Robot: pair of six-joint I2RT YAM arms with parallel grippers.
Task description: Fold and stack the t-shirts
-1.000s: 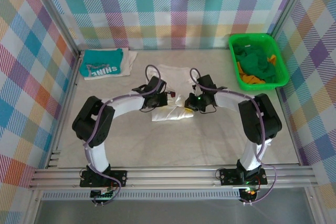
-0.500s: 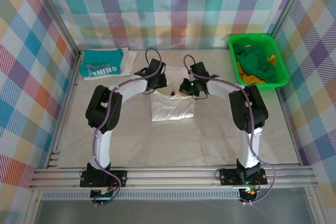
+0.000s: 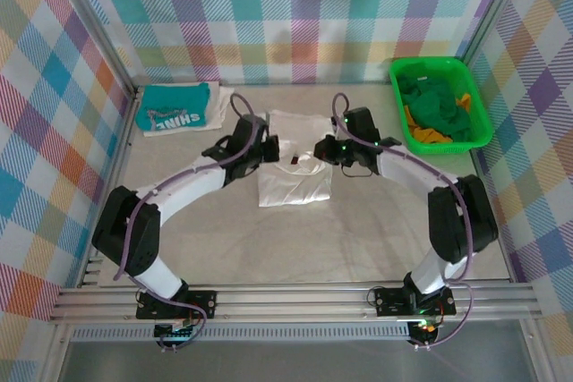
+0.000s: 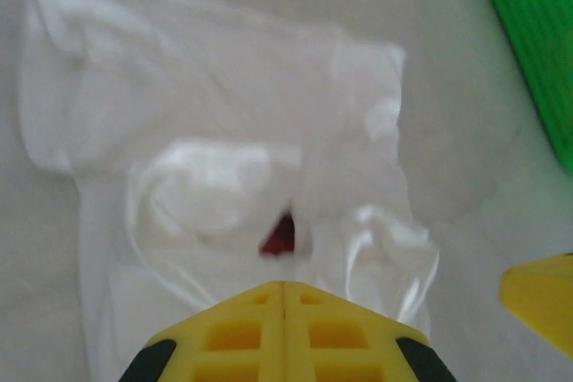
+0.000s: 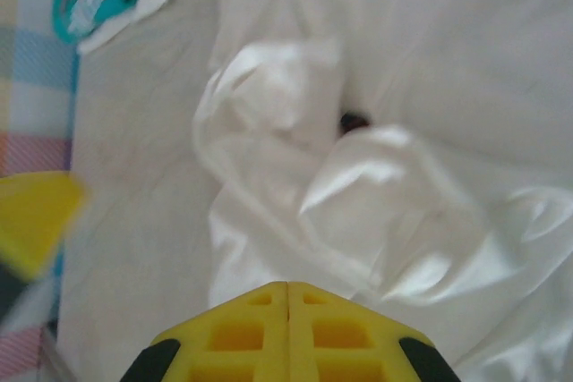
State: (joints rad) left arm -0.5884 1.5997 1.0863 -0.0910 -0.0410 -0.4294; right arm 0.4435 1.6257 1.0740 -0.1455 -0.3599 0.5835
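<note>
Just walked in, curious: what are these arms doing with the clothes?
Two robot arms are folding t-shirts. The left gripper and right gripper, both shut, hover over a partly folded white t-shirt in the middle of the table, one at each side. A teal t-shirt lies folded at the far left; a green basket at far right holds more clothes.

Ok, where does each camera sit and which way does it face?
Top external: above and behind the robot, looking down at the table; left arm, right arm, white t-shirt, teal t-shirt, green basket.
Left wrist: on the left arm, facing down at the white t-shirt; left gripper shut at bottom.
Right wrist: on the right arm, facing the same shirt; right gripper shut.
Shared: all see the white t-shirt.
</note>
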